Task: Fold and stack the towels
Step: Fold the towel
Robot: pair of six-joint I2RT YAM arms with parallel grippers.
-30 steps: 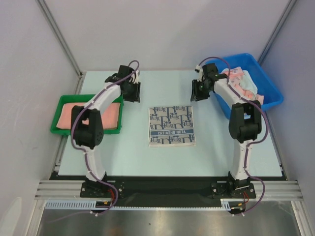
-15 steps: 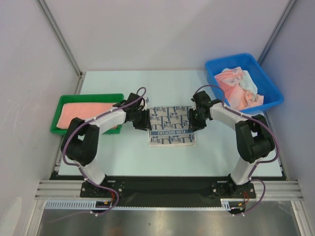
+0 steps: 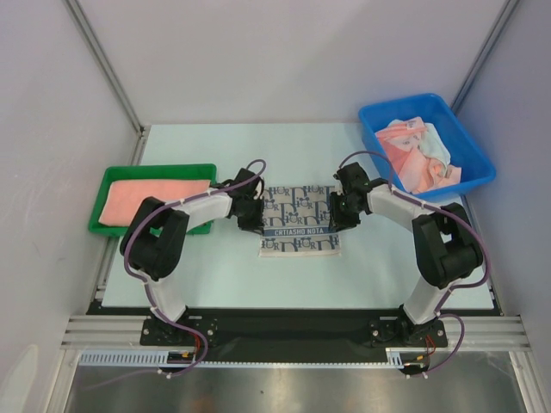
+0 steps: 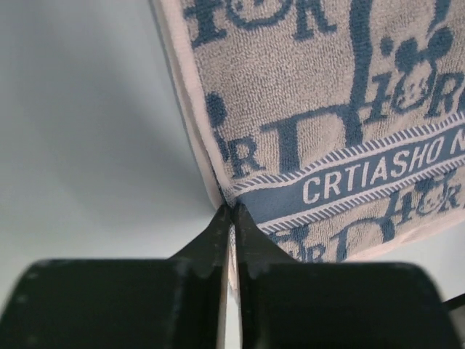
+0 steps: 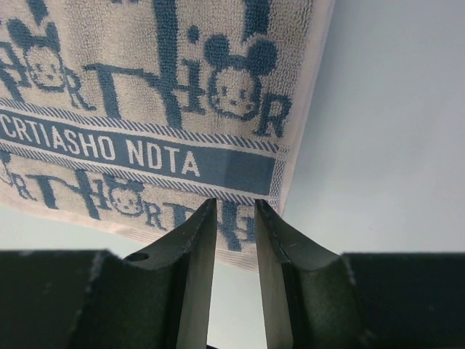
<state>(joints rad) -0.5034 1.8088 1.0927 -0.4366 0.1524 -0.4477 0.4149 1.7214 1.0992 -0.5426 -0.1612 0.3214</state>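
Note:
A navy-and-white patterned towel (image 3: 300, 220) lies flat in the middle of the table. My left gripper (image 3: 255, 216) sits low at its left edge. In the left wrist view the left gripper (image 4: 231, 212) is shut on that edge of the patterned towel (image 4: 327, 109), with a thin strip of cloth pinched between the tips. My right gripper (image 3: 337, 215) is at the towel's right edge. In the right wrist view the right gripper (image 5: 236, 207) is open, its tips just short of the near right corner of the patterned towel (image 5: 145, 94). A folded salmon-pink towel (image 3: 151, 196) lies in the green tray.
The green tray (image 3: 155, 169) stands at the table's left edge. A blue bin (image 3: 379, 113) at the back right holds crumpled pink and white towels (image 3: 417, 155). Grey walls and metal posts close in the table on three sides.
Both arms came forward from the back of the table and dropped to the patterned towel's side edges. The left jaws closed on the left edge. The right jaws narrowed slightly.

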